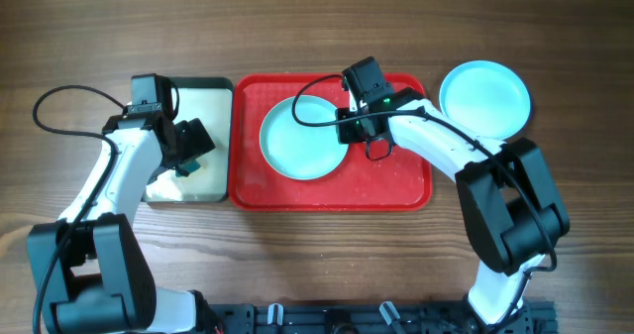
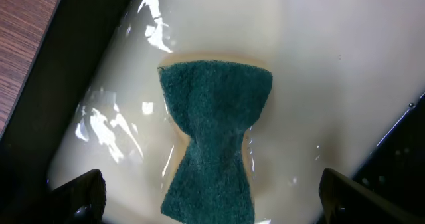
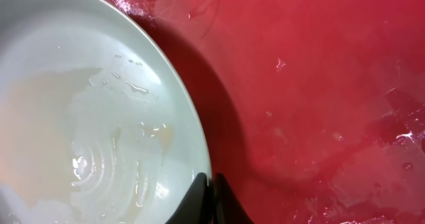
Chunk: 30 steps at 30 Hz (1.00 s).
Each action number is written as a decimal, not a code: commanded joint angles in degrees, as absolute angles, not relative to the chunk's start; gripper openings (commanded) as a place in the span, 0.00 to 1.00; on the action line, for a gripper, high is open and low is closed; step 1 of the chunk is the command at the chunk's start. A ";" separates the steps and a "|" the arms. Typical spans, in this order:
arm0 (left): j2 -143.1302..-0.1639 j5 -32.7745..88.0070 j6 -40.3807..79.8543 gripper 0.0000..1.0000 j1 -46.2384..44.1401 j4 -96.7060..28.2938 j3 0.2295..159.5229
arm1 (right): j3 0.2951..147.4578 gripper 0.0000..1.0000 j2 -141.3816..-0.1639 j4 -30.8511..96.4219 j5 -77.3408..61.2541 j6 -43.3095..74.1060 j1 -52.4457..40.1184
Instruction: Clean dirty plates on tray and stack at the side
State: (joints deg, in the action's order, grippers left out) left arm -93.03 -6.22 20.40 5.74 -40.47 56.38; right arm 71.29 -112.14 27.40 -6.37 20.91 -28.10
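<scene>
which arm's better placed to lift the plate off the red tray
Right, probably: the right pincer is closed at the rim of the plate, on the side nearer the other plate. The left pincer is open over the sponge, farther off.

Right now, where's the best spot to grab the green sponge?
Grip the green sponge at its pinched-in middle, coming straight down from above. It lies flat in the cream tray, and that narrow waist would likely fit between the jaws, one on each side.
</scene>
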 commanded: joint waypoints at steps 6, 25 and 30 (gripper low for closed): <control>-93.34 -7.14 20.12 1.00 5.96 -40.51 56.14 | 71.59 0.05 -111.39 27.29 -5.78 21.02 -28.42; -93.34 -7.14 20.12 1.00 5.96 -40.51 56.14 | 71.59 0.05 -111.39 26.17 -5.78 20.99 -28.42; -93.34 -7.14 20.12 1.00 5.96 -40.51 56.14 | 71.59 0.05 -111.39 26.41 -5.78 21.02 -28.45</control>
State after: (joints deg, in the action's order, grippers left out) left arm -93.03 -6.22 20.40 5.74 -40.47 56.38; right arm 71.29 -112.14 26.50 -6.35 20.91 -28.10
